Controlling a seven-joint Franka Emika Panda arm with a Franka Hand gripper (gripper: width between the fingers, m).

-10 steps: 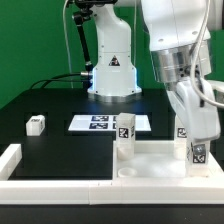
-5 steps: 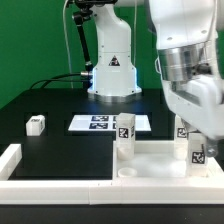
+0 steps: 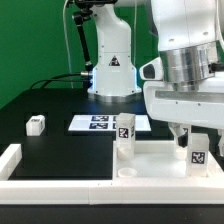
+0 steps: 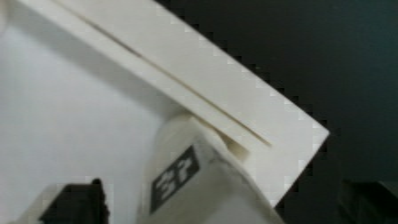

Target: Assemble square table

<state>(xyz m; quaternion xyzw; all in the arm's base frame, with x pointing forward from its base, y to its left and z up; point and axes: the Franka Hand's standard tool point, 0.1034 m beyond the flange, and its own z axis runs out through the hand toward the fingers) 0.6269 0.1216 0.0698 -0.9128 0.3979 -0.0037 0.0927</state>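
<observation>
At least two legs (image 3: 125, 129) were seen standing on the slab (image 3: 155, 160), set by the rail (image 3: 60, 183); another leg (image 3: 36, 124) was left well apart. The gripper (image 3: 197, 136) was spread wide, nothing gripped.

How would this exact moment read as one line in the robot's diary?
gripper: open, over tagged leg | tagged leg: upright on slab | spare leg: apart, exterior view's left

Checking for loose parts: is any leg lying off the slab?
Yes, one leg lies on the black table, well apart from the slab.
</observation>
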